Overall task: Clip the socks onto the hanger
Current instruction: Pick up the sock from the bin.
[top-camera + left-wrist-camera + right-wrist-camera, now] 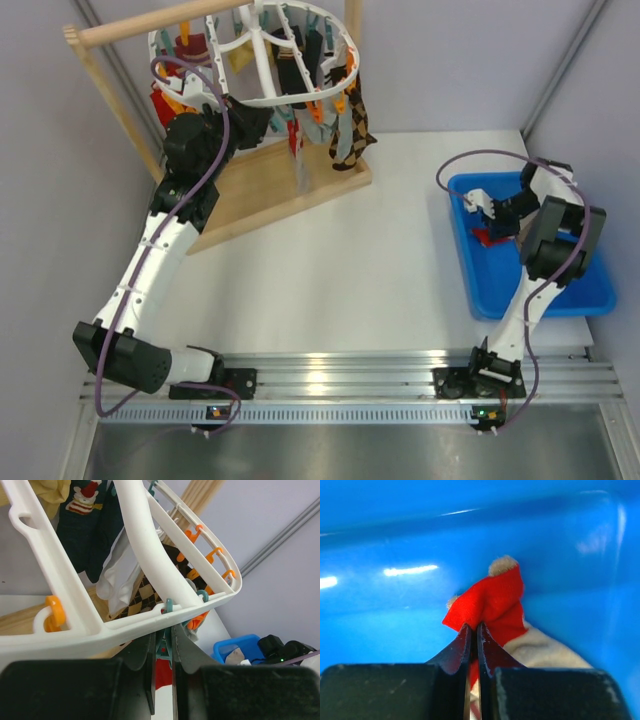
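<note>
The white oval hanger [262,100] hangs from a wooden rod at the back left, with several socks clipped on it, among them brown argyle ones [352,130]. My left gripper [266,118] is under its rim [125,627], jaws closed on a teal peg [167,647]. A dark Santa sock [85,525] and a white sock [117,575] hang beyond the rim. My right gripper [490,222] is down in the blue bin [590,290], shut on a fold of a red and cream sock [492,600].
The light wooden frame has a base board [270,190] and a top rod [150,25] at the back left. Orange pegs [192,532] line the hanger's far rim. The bin wall [395,540] stands close behind the red sock.
</note>
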